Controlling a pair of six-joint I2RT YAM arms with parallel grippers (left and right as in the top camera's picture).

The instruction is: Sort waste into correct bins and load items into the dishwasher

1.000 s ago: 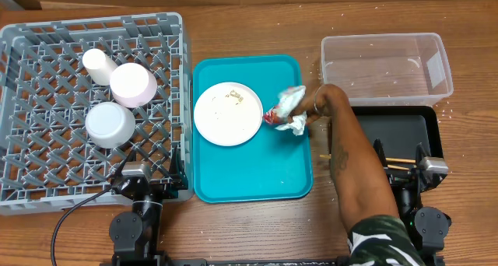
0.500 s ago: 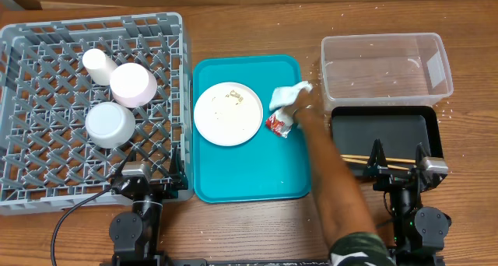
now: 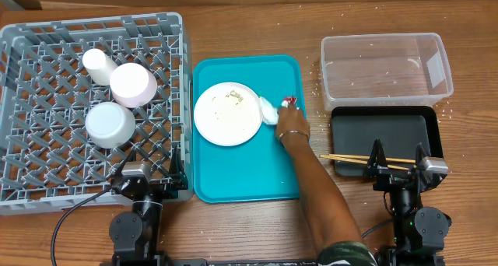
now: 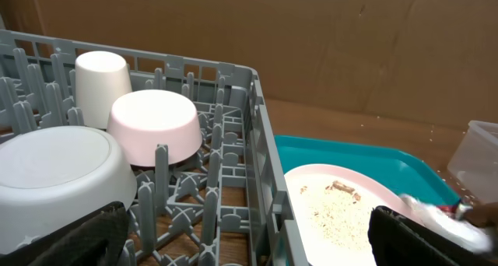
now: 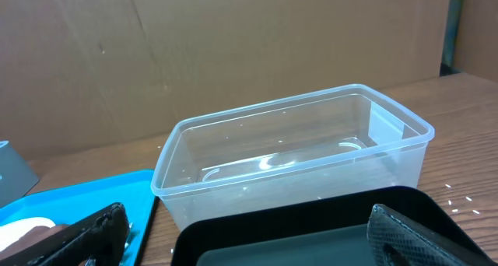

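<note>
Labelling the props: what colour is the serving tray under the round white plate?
The rectangular plastic serving tray is teal; overhead view shows it best.

A lab test setup: wooden table [image 3: 233,235] backed by cardboard sheets [image 5: 233,48]

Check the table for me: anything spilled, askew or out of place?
A person's hand is on the teal tray, at the napkin and red wrapper. Chopsticks lie across the black tray, overhanging its left edge. Pale grains are scattered on the table around the clear tub.
</note>
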